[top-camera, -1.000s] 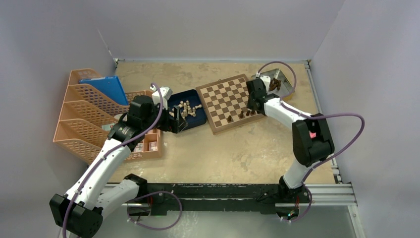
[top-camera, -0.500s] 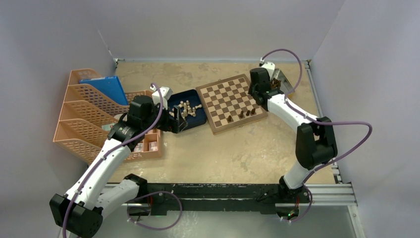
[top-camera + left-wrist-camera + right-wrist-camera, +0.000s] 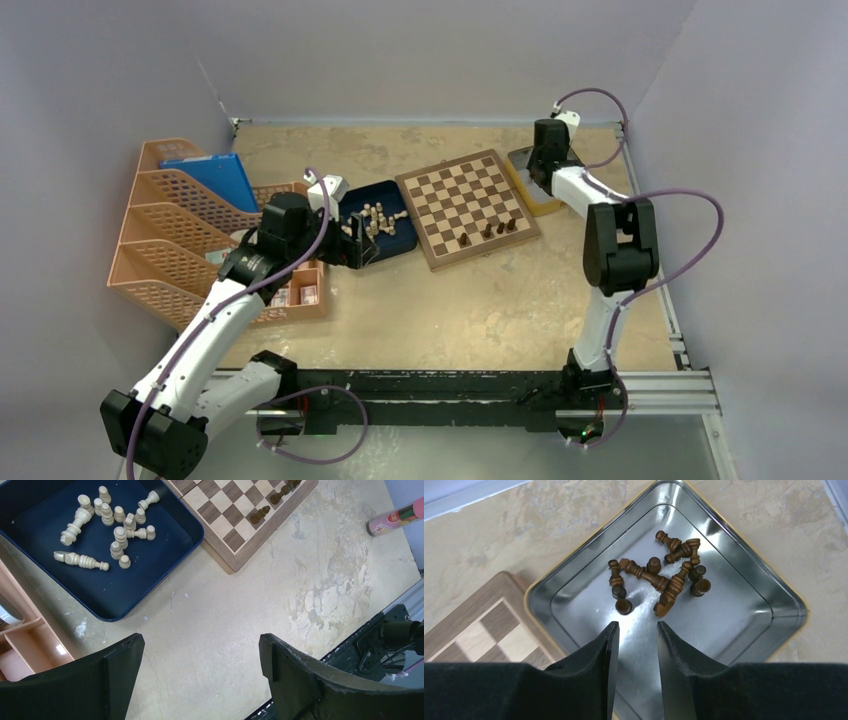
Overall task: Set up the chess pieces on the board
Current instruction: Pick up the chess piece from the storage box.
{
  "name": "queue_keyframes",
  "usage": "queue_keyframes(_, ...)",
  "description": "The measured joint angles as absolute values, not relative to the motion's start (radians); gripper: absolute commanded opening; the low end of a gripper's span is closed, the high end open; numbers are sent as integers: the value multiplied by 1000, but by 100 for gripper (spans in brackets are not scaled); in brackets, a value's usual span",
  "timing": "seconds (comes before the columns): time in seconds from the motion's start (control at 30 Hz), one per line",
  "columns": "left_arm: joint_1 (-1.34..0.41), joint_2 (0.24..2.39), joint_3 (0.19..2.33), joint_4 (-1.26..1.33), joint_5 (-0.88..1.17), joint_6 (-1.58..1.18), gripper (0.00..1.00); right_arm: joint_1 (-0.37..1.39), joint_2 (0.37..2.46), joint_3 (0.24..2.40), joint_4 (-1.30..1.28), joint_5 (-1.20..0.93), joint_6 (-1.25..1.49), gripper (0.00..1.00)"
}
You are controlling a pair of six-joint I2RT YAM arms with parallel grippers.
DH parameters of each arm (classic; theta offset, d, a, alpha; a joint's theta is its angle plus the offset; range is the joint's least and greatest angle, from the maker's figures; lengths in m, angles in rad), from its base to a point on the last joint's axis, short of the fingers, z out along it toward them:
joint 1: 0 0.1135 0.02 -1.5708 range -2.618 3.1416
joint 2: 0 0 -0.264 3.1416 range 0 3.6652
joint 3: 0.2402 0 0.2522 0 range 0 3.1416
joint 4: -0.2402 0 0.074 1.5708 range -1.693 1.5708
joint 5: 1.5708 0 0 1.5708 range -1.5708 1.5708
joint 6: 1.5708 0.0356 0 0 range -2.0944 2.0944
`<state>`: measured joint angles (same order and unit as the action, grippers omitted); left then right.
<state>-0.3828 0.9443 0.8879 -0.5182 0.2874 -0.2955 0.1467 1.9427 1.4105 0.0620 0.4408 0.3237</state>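
Left hand (image 3: 200, 646) was noted wide apart and empty above the bench (image 3: 235, 615). Cream pieces (image 3: 114, 527) were heaped in the blue tray (image 3: 107, 602) beside the board (image 3: 455, 195), where a few dark chessmen (image 3: 499, 229) were stood. Right hand (image 3: 637, 630) was held narrowly parted, empty, over the tin (image 3: 744, 615) of dark pieces (image 3: 659, 577).

- Mottled beige bench (image 3: 480, 300).
- Far centre: chessboard (image 3: 455, 200), blue tray (image 3: 115, 592) just left of it.
- Far right: metal tin (image 3: 744, 630).
- Left: orange file racks (image 3: 160, 250).
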Motion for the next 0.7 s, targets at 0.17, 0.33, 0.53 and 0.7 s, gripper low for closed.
queue_keyframes(0.17, -383, 947, 888, -518, 281, -295, 85, 113, 2037, 1446, 100, 425, 316, 36)
queue_keyframes(0.33, -383, 947, 888, -519, 277, -295, 85, 90, 2088, 1482, 138, 410, 315, 35)
queue_keyframes(0.53, -383, 950, 888, -519, 273, -295, 85, 70, 2157, 1568, 173, 402, 309, 35)
queue_keyframes(0.7, -383, 950, 888, -519, 271, -295, 85, 58, 2186, 1578, 176, 397, 302, 35)
